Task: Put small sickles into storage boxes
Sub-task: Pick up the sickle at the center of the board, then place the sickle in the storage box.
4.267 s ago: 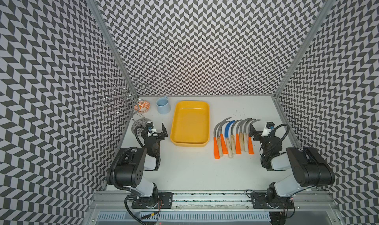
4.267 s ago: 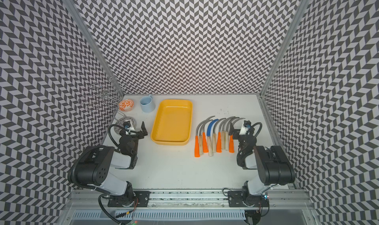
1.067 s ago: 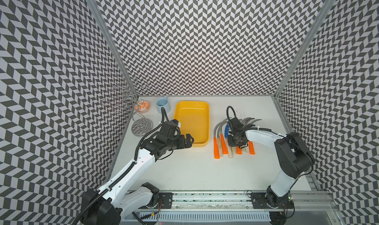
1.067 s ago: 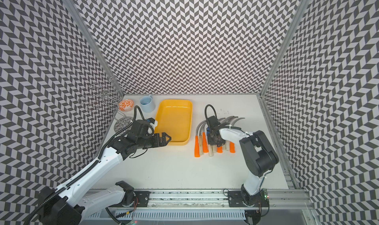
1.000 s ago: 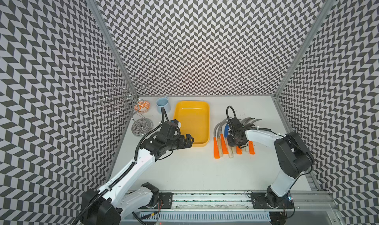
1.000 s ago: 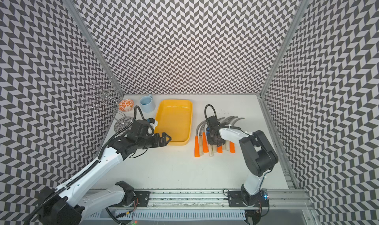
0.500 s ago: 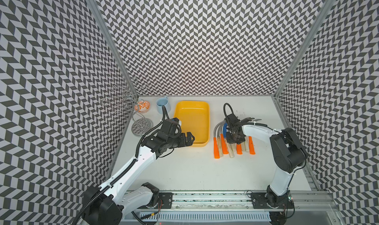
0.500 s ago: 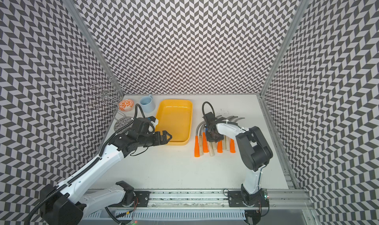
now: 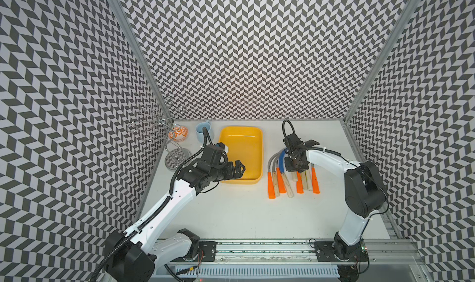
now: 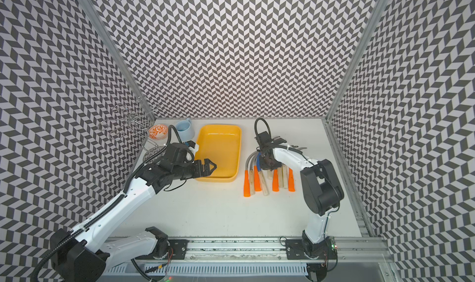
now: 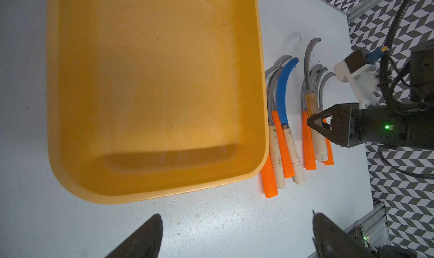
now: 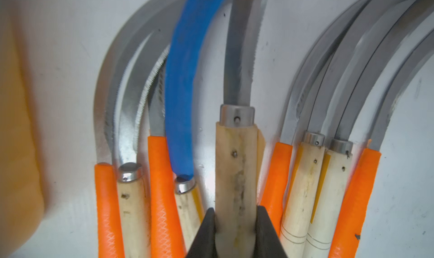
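The right hand (image 12: 236, 221) is clamped on a wood-handled sickle (image 12: 236, 165) among the other sickles (image 9: 272, 188) on the tabletop (image 9: 231, 211), beside the yellow tray (image 9: 261, 152), perhaps barely off the surface. Lift straight up, clear of neighbouring blades, before swinging trayward. The left hand (image 9: 237, 168) hovers wide at the tray's near corner.

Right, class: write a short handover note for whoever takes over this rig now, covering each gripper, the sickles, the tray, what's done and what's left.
Left gripper: open, empty, by the near end of the yellow tray.
Right gripper: shut on the handle of a wooden-handled sickle, in the row beside the tray.
Done: one sickle gripped; nothing in the tray yet.
Left: carry it to the tray, then the other sickles.
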